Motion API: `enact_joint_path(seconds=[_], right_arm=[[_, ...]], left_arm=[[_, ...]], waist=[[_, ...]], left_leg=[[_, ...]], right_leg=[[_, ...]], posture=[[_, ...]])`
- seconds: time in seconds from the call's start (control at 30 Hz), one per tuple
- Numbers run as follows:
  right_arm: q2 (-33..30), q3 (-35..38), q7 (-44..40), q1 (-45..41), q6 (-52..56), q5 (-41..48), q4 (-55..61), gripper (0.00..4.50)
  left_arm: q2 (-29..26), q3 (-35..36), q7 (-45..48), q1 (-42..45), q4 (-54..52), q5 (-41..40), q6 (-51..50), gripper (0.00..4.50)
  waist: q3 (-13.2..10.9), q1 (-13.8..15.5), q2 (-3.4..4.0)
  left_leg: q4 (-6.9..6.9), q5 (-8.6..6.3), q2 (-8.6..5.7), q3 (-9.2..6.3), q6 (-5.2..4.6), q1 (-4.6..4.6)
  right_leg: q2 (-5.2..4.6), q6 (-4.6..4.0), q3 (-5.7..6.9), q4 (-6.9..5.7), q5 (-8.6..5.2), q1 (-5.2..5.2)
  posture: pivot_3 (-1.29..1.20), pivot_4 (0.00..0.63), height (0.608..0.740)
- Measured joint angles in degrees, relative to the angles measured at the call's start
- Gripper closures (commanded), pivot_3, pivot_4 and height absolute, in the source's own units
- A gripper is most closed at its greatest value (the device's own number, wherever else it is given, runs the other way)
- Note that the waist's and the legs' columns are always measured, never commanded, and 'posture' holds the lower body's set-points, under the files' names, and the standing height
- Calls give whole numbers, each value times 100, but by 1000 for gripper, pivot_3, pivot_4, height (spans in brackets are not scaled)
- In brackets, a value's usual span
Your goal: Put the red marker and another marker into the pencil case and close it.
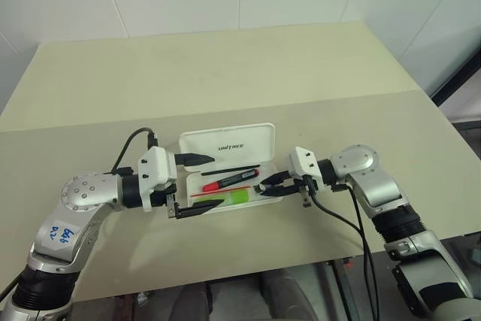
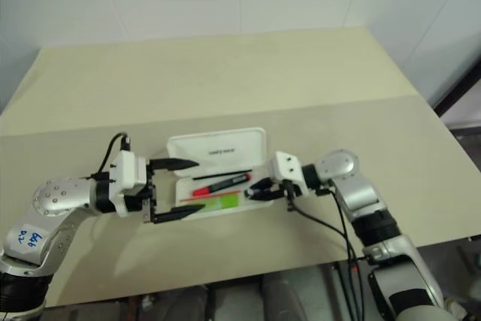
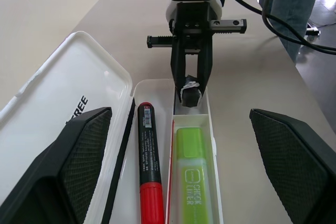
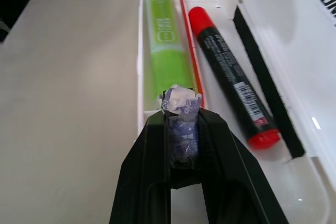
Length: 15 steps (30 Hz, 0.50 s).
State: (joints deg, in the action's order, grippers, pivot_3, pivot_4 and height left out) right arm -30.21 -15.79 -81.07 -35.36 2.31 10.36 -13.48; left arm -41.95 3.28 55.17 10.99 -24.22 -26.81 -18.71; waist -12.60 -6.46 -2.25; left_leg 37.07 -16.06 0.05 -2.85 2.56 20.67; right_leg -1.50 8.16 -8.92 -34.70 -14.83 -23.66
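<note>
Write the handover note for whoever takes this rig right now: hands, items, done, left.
Left hand: open, at the left end of the pencil case.
Right hand: shut on a small wrapped object, tips over the case's right end.
Red marker and green highlighter: both lying in the case's tray.
Done: both markers in.
Left: clear the right hand, shut the lid, which is open.

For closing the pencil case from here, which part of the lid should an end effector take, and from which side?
Probably the lid's free long edge, farthest from the tray of the pencil case. The lid lies fully open and flat on the table, hinged along the tray's far side. Coming from the robot's left, where the left end effector stands open, a finger could lift that edge and swing it toward the robot.
</note>
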Motion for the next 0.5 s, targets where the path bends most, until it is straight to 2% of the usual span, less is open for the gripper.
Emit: enact_joint_path(seconds=[0.07,0.27,0.43,0.5], right_arm=[[-22,0,1,2,22,-1,1,4119],[-8,0,64,2,-78,-20,-5,2023],[17,1,72,0,-108,-14,-6,102],[25,1,74,-1,-115,-12,-6,39]], left_arm=[[2,0,1,5,2,2,2,0],[18,-1,2,36,15,6,3,0],[19,-1,3,92,25,8,4,0],[20,-1,3,97,30,8,4,0]], waist=[[0,-1,0],[0,0,0],[0,-4,0],[0,-3,0]], left_leg=[[0,0,0,0,0,0],[-1,0,0,0,0,0],[-1,0,0,0,0,0],[-1,0,0,0,0,1]], right_leg=[[0,0,1,0,0,0],[0,-1,1,2,-1,0],[0,-1,1,2,-1,0],[0,-1,1,2,-1,0]], posture=[[0,150,740],[0,150,740],[0,150,740],[0,150,740]])
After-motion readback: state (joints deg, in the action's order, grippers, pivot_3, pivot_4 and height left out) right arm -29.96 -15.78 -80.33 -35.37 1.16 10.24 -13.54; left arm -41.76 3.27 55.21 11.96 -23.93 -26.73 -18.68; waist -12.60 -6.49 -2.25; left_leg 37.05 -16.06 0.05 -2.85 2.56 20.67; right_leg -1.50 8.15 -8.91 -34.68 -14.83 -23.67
